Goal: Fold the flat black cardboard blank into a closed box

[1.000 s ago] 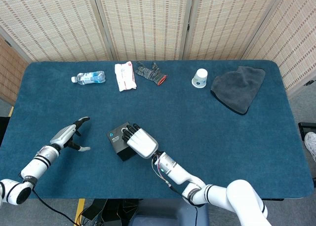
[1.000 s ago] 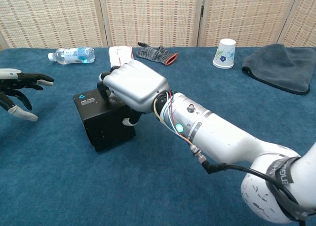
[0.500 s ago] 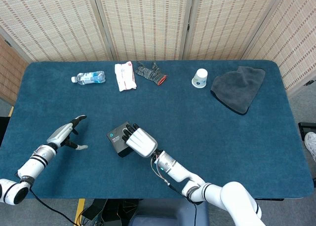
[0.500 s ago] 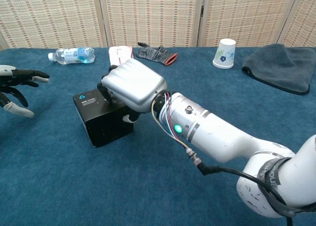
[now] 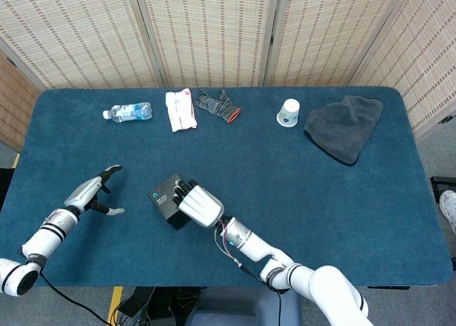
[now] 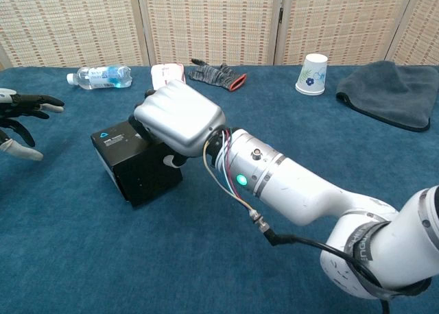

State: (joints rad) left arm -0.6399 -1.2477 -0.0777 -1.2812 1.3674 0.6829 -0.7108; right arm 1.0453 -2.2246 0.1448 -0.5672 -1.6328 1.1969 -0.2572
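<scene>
Black box (image 5: 164,199) (image 6: 134,161) is sitting on the table (image 5: 299,191) (image 6: 206,259) about midway front to back, left of centre, already folded into closed cuboid w/ small blue logo on top. Right hand (image 5: 197,202) (image 6: 177,115) is being rested on top of box, palm down, fingers draped over far side, thumb against front face; box is being gripped. Left hand (image 5: 91,192) (image 6: 19,118) is being held off to the left about midway front to back, well apart from box, fingers spread, nothing in it. Along the back edge are lying: bottle (image 5: 127,112) (image 6: 100,76), white packet (image 5: 179,109) (image 6: 167,73), glove (image 5: 218,104) (image 6: 217,73), paper cup (image 5: 288,113) (image 6: 312,73), grey cloth (image 5: 343,127) (image 6: 386,84) toward back-right corner.
</scene>
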